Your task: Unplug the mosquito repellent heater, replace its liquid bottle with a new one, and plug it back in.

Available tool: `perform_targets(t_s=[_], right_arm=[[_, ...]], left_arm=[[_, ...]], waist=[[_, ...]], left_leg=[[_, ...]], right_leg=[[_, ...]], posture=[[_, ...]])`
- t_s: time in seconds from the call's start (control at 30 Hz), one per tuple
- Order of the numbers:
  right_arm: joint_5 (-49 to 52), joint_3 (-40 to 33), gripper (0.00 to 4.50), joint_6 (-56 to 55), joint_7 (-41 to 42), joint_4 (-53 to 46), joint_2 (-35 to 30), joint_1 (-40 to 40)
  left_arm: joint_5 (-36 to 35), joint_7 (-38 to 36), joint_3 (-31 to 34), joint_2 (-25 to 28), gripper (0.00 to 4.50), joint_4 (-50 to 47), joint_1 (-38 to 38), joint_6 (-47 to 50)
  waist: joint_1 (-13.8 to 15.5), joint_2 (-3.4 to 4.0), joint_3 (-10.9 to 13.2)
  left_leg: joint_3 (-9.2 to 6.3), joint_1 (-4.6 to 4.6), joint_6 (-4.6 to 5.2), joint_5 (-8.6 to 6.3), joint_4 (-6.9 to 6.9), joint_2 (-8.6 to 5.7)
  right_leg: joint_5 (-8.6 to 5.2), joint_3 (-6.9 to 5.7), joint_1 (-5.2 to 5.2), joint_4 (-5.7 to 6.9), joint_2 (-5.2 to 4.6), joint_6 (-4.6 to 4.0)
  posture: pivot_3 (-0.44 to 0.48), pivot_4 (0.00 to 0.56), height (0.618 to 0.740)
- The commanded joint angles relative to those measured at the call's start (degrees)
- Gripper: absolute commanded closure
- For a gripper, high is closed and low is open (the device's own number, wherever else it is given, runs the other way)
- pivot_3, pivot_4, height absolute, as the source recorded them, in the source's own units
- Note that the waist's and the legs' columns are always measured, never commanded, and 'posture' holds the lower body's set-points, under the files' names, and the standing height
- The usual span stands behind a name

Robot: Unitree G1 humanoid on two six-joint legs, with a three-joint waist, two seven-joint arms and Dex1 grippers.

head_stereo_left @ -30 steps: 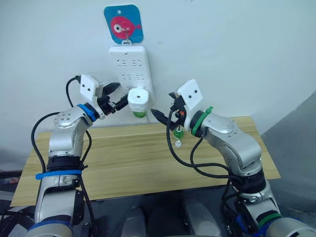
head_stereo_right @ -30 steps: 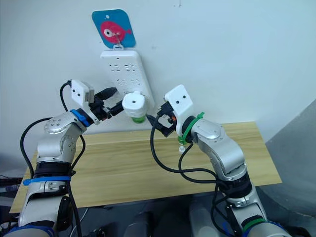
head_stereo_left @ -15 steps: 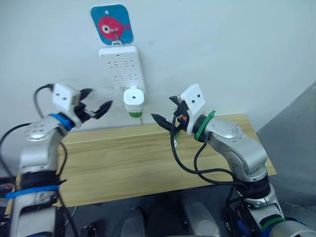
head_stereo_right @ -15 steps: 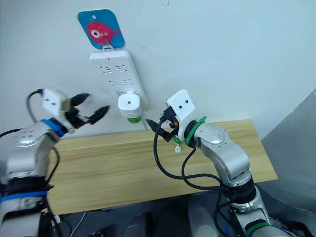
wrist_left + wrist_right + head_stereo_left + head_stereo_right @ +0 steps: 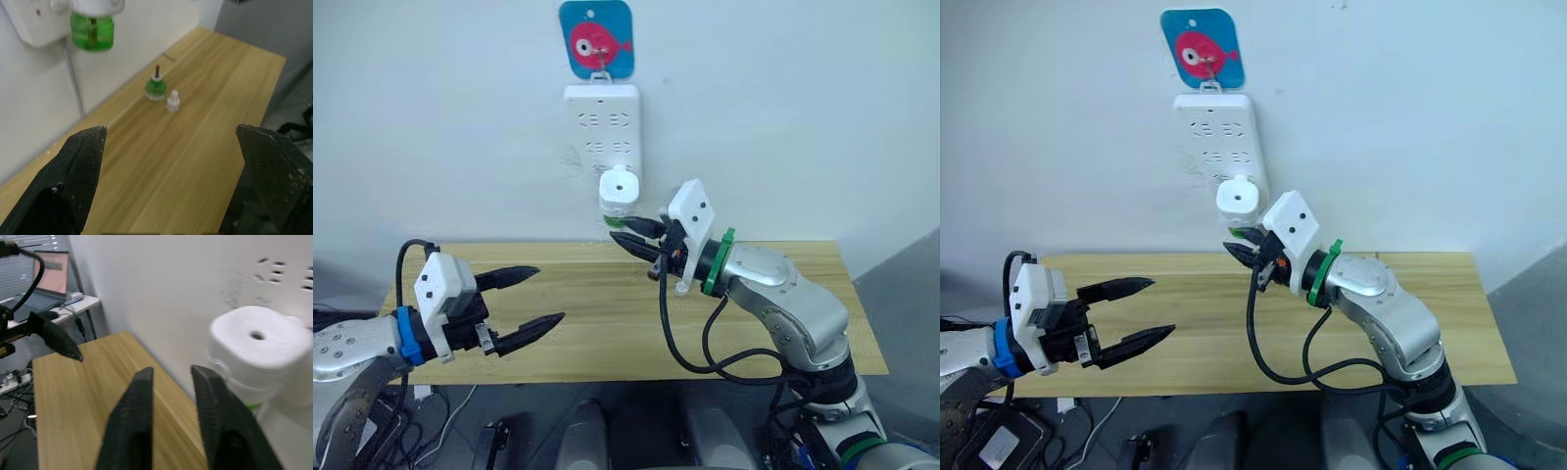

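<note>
You've got the mosquito repellent heater (image 5: 618, 189) sitting plugged into the bottom of the white power strip (image 5: 601, 127) on the wall, green bottle (image 5: 617, 221) hanging under it, just above the back edge of the wooden table (image 5: 607, 333). Your right gripper (image 5: 631, 235) is parked right beside and slightly below the heater, fingers only a narrow gap apart and holding nothing. Your left gripper (image 5: 530, 299) is way off over the table's front left part, fingers spread wide and empty, with lots of bare wood between it and the wall. The left wrist view gives you what the head views don't: a loose green bottle (image 5: 156, 88) with a wick and a small clear cap (image 5: 172, 102) standing near the wall. The right wrist view picks up a laptop (image 5: 50, 278) on a side desk.
</note>
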Motion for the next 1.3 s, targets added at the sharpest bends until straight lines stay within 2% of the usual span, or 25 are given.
perform_targets(t_s=[0.03, 0.33, 1.3], right_arm=[[-1.97, 1.97, 4.46, -3.11, -0.48, 0.51, 0.01, -1.00], [-5.92, 2.67, 4.46, -4.84, -4.37, 4.34, 2.26, -2.73], [-8.65, 0.00, 4.46, -6.98, -8.46, 10.12, 5.53, -4.43]], left_arm=[[0.81, 1.23, -2.48, -0.81, 0.00, -2.91, -1.35, -1.84], [1.46, 1.90, -3.85, -1.50, 0.00, -1.62, -2.66, -2.82], [1.86, 2.26, -5.73, -1.38, 0.00, -0.85, -4.02, -3.10]], waist=[[0.09, 0.00, 0.00], [0.07, -0.01, 0.00], [0.03, -0.01, -0.01]], left_leg=[[0.01, 0.00, -0.02, 0.01, 0.01, -0.01], [0.07, 0.02, -0.03, 0.03, 0.01, 0.03], [0.04, 0.01, -0.03, 0.04, 0.08, 0.02]], right_leg=[[0.02, 0.02, 0.00, 0.00, 0.01, 0.02], [0.14, 0.09, -0.02, -0.01, 0.06, 0.01], [0.17, 0.05, -0.01, 0.10, 0.05, -0.03]], posture=[[-0.024, 0.208, 0.725], [-0.036, 0.207, 0.725], [-0.035, 0.205, 0.725]])
